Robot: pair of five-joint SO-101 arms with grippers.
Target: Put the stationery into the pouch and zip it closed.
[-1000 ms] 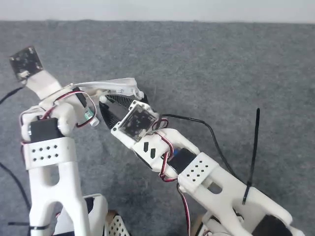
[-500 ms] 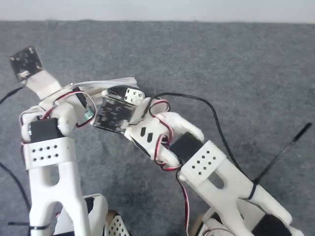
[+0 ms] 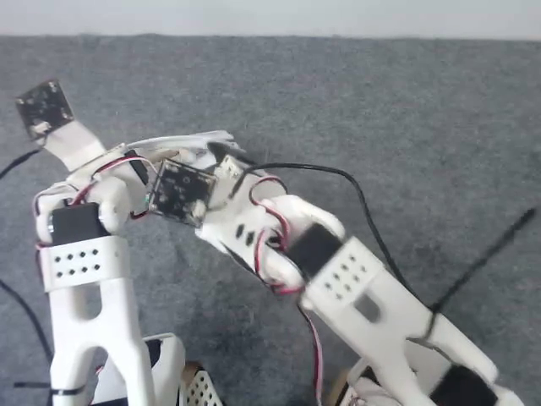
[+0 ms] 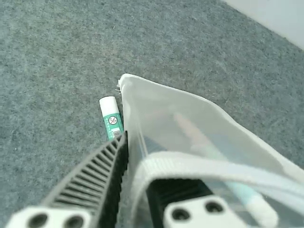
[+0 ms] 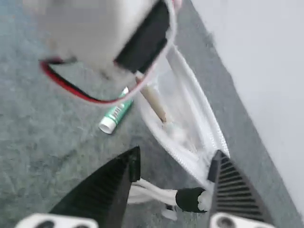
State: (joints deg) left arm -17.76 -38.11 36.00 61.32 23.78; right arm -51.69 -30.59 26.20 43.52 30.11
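A translucent white pouch (image 4: 190, 128) hangs in the air with my left gripper (image 4: 140, 156) shut on its rim; pens show through its wall. A green and white glue stick (image 4: 111, 118) lies on the grey carpet beside it. In the right wrist view my right gripper (image 5: 176, 154) is open just below the pouch (image 5: 194, 118), with the zip's white cord and black pull (image 5: 190, 199) between its fingers. A wooden pencil (image 5: 154, 102) pokes into the pouch, and the glue stick (image 5: 115, 115) lies close by. From above, the right arm's wrist (image 3: 182, 188) crosses over the pouch (image 3: 199, 142).
Grey carpet (image 3: 406, 110) covers the whole table, open to the right and at the back. A black cable (image 3: 338, 173) loops off the right arm. A pale wall (image 3: 270, 17) runs along the far edge.
The right arm has turned its wrist and opened its gripper at the pouch. The left arm has held the pouch still.
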